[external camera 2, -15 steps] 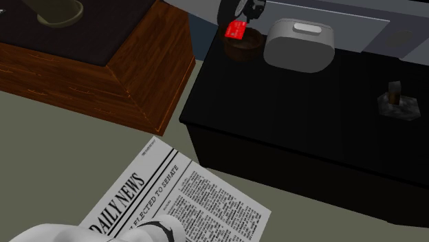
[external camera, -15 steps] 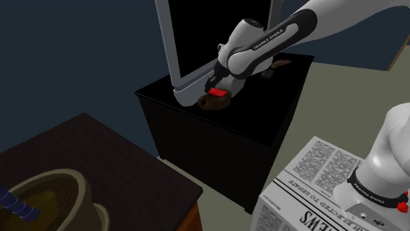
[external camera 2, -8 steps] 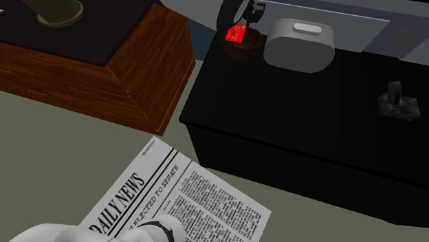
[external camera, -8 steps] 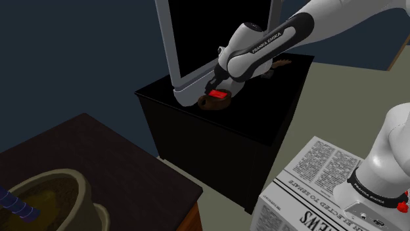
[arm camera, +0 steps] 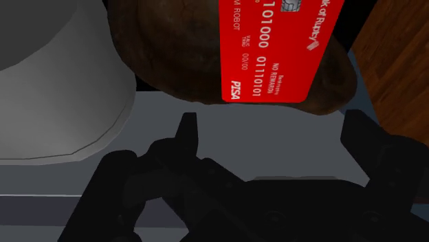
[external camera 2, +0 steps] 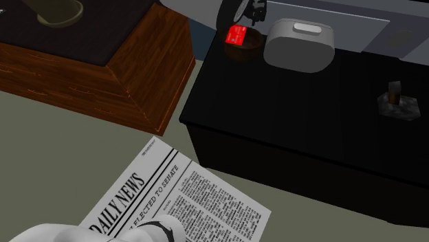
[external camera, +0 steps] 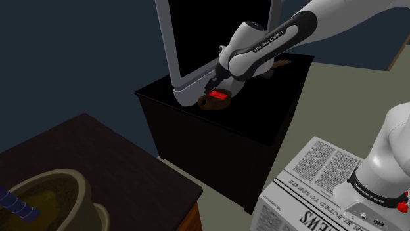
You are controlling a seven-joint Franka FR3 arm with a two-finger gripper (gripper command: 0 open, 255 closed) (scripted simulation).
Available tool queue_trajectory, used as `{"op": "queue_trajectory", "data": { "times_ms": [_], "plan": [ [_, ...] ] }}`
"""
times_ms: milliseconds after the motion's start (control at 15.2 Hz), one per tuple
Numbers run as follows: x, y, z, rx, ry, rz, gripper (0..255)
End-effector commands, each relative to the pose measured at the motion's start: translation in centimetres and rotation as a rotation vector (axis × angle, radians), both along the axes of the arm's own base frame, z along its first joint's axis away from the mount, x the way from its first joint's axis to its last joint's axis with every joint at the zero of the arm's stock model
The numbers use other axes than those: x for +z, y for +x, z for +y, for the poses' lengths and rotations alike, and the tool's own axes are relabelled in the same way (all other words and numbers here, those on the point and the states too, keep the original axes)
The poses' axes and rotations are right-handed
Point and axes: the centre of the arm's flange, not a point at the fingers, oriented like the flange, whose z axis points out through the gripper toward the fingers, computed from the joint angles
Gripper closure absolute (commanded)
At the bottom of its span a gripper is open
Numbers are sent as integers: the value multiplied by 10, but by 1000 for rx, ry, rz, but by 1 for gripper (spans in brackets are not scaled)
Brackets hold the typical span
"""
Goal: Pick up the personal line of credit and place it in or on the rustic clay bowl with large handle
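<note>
One change in the last second: the red card (external camera 2: 237, 35) has sunk a little and now lies on the brown bowl (external camera 2: 251, 47) instead of hanging tipped above it. In the wrist view it sits printed face up across the bowl, near edge close to the rim (can't tell how deep it is seated). I read that as released, so the place step looks effectively done and only a clean retreat is left. The gripper (arm camera: 271, 132) has its fingers spread wide with nothing between them. The tips stop short of the card and touch neither it nor the bowl, and bare grey surface shows in the gap. The bowl stands at the far left corner of the black cabinet (external camera 2: 295, 117) in the second exterior view. A grey lidded container (external camera 2: 299, 45) is just beside it on that view's right, and a wooden table (external camera 2: 130, 75) stands off to the left. Main risk, as a guess, is clipping the card's edge on the way out.
</note>
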Motion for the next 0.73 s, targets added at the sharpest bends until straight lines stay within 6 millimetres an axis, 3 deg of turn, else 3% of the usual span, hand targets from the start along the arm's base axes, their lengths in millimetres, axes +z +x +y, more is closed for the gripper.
{"op": "queue_trajectory", "data": {
  "times_ms": [0,132,660],
  "plan": [
    [17,-10,-3,0,0,0,0],
    [37,-23,-6,0,0,0,0],
    [37,-23,-6,0,0,0,0]
  ]
}}
